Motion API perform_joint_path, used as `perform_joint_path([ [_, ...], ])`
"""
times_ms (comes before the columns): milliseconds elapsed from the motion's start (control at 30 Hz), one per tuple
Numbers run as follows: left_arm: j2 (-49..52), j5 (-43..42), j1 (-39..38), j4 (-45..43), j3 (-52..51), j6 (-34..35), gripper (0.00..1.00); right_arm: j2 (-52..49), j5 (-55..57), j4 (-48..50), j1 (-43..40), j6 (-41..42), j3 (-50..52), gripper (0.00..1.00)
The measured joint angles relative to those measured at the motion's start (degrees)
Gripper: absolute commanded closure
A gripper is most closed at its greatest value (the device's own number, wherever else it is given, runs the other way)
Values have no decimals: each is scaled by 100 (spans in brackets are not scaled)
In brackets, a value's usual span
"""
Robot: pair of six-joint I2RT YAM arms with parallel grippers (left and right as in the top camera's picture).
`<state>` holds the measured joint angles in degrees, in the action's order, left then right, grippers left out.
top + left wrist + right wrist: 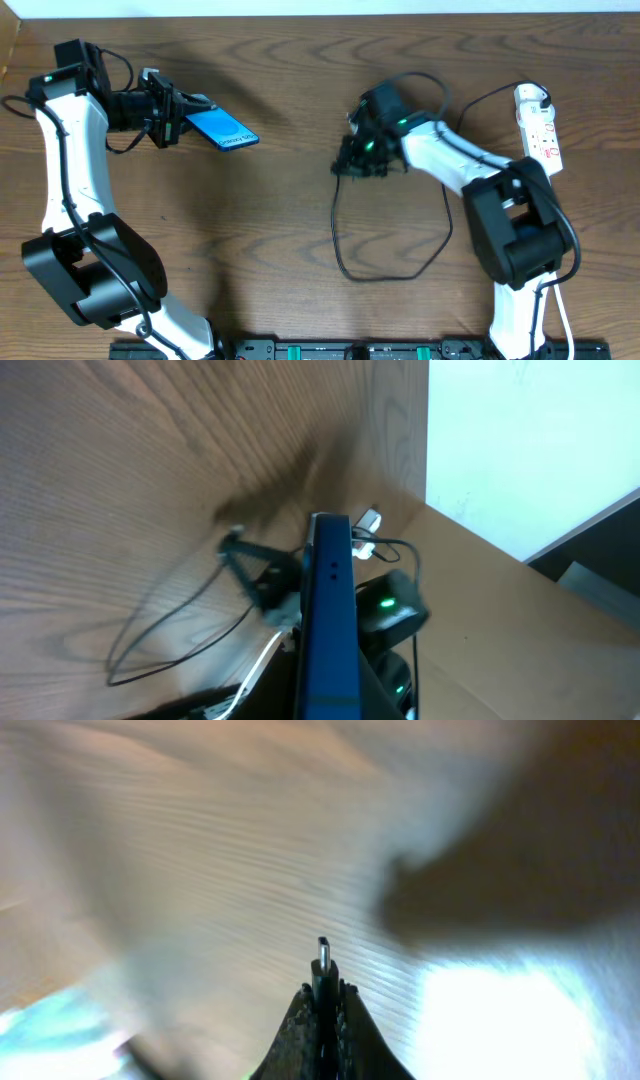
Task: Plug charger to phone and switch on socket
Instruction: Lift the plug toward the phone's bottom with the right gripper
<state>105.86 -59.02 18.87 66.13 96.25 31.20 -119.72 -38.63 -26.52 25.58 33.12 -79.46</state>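
My left gripper (pixel 183 122) is shut on the phone (pixel 224 130) and holds it above the table at the back left, its blue screen tilted. In the left wrist view the phone (pixel 331 610) stands edge-on between the jaws of that gripper (pixel 330 705). My right gripper (pixel 352 160), near the table's middle, is shut on the charger (pixel 340 245) at its small plug end. The metal tip (pixel 323 950) sticks out past the closed right gripper (pixel 322 988) and points over bare wood. The white socket (pixel 540 125) lies at the back right.
The charger's black cable (pixel 170 645) lies in a loose loop on the wood in front of the right arm, and another stretch arcs toward the socket. The right arm's body (pixel 510 225) stands between the loop and the table's right edge.
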Motion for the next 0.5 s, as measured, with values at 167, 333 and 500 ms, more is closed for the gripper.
perform_joint_path([
  [167,0,-26,-227,-420,0,0,92,0,-1397,1045,-396,-151,2,99],
  [333,0,-435,-448,-1517,-2,0,93,0,-2435,2140,-483,175,7,99],
  [500,0,-1062,-625,-2966,0,254,92,0,-3296,3528,-476,841,7,99],
])
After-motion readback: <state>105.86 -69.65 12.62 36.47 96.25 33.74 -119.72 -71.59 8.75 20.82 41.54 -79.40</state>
